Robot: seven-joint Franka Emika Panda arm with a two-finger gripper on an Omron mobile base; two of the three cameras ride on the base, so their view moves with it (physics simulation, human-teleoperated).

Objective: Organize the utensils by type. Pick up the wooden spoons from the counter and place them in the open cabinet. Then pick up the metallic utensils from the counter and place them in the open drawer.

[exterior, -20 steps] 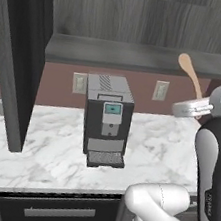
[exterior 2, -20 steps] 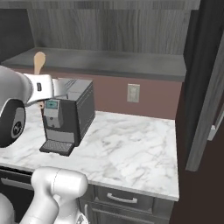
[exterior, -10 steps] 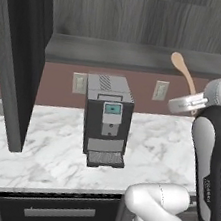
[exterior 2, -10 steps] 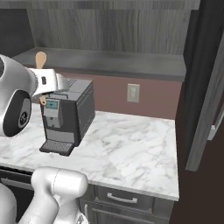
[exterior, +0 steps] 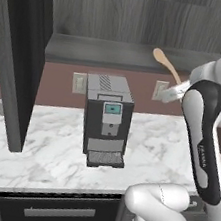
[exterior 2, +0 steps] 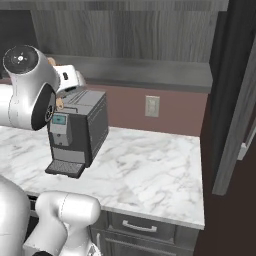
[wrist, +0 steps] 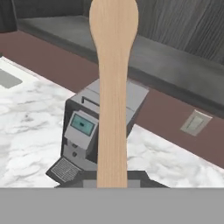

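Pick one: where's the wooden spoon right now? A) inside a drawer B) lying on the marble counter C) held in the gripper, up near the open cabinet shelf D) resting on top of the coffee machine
C: the wooden spoon sticks out of the gripper, raised above the coffee machine at the level of the cabinet shelf, clear of the counter.

Rendered pics, even and soft light, no visible lamp. Bright on the white marble counter [exterior: 51, 148], quite dim under the upper shelf [exterior: 106, 56] and along the dark cabinet door [exterior: 14, 57] at left. Only faint soft shadow beside the coffee machine [exterior: 106, 119], no hard edges. Small gloss highlights on the white arm [exterior 2: 27, 90], no strong glare elsewhere. Low res, so textures a bit soft and blocky, esp. the wood grain. In hand view the wooden spoon [wrist: 113, 87] very close, flat tan, almost no shading. No edge distortion seen.
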